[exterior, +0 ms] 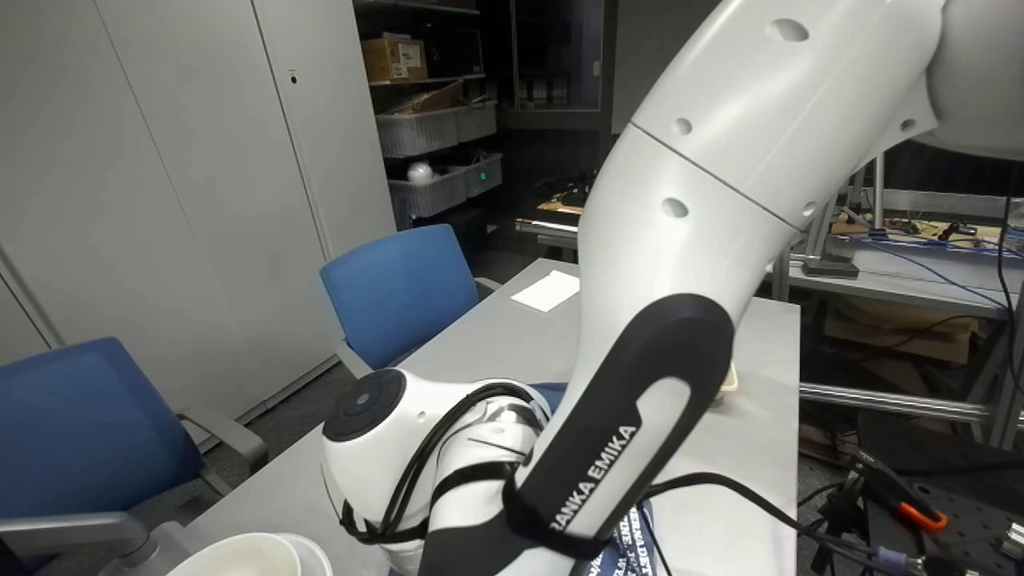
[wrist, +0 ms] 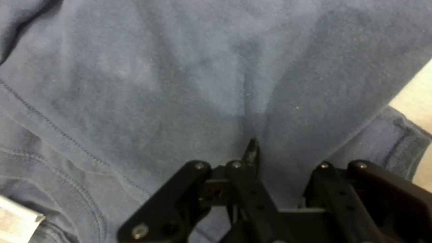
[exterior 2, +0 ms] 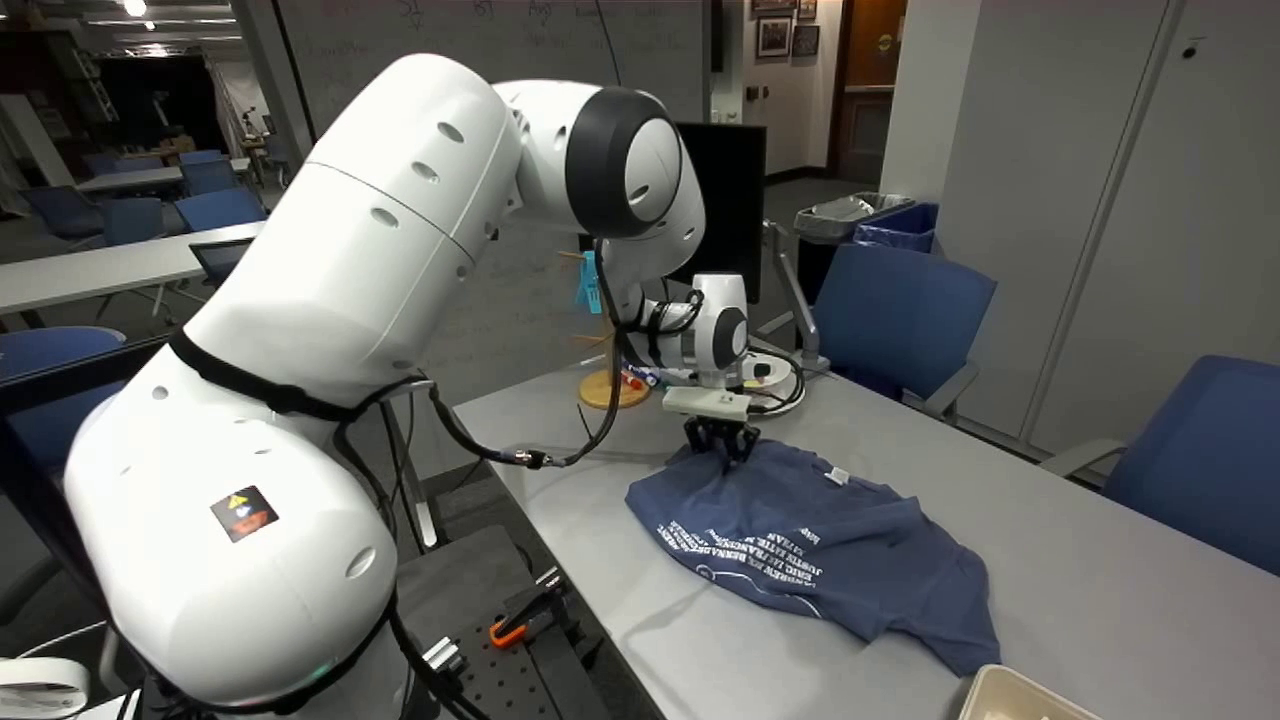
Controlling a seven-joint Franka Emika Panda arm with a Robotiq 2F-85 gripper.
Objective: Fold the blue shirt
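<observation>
The navy-blue shirt (exterior 2: 870, 560) lies loosely spread on the table in an exterior view, with white lettering on its near-left part and a white collar tag (exterior 2: 837, 476). Only small bits of the shirt (exterior: 628, 548) show around the arm in an exterior view. My gripper (exterior 2: 728, 455) points down at the shirt's far-left end, touching it. In the wrist view the shirt (wrist: 202, 101) fills most of the picture. There my gripper (wrist: 280, 162) has its fingers partly apart with cloth between them. One fingertip shows where creases converge; the other is hidden by cloth.
A cream tray (exterior 2: 1010, 695) stands near the shirt's sleeve. A round wooden stand (exterior 2: 612, 390), markers and a white dish (exterior 2: 785, 395) are at the table's far end. White bowls (exterior: 240, 556) and a paper sheet (exterior: 548, 290) also lie on the table. Blue chairs (exterior 2: 900, 320) line one side.
</observation>
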